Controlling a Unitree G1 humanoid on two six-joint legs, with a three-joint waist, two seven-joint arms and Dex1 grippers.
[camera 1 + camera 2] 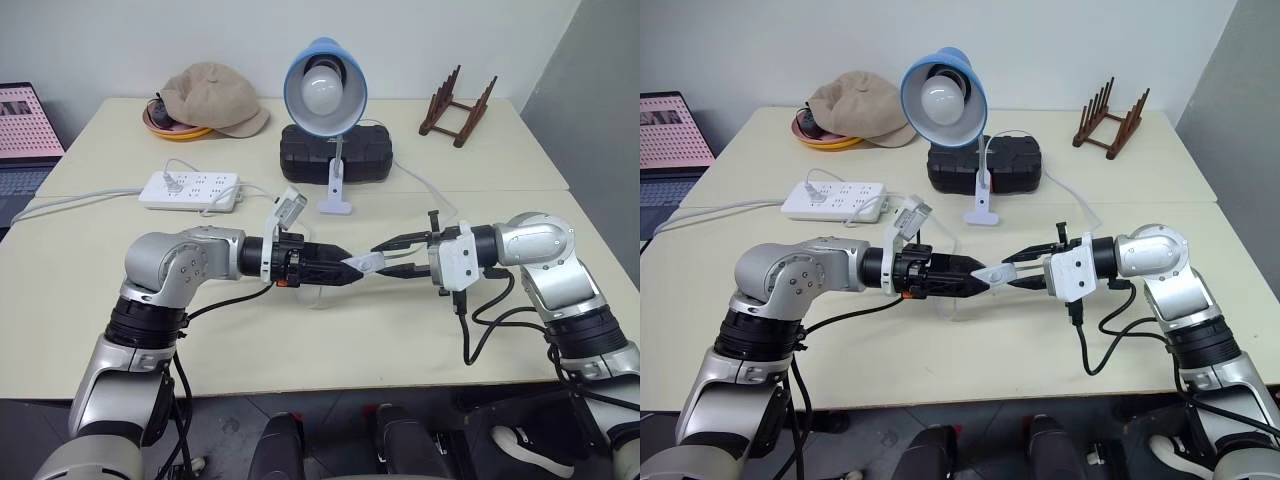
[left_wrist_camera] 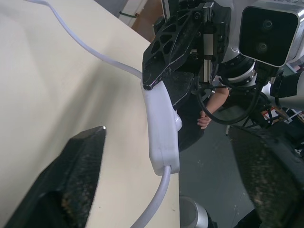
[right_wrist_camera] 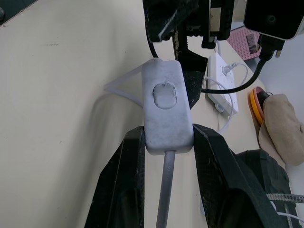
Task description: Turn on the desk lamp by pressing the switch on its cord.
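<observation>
On the far left of the worktop you had a power strip, with the cord running across the cream surface. Your left claw reached rightward with its fingers set apart on either side of the switch, not pinching it. Your right claw gripped that switch from the right, held above the worktop's middle. The desk lamp stood just beyond, unlit, before a black case.
</observation>
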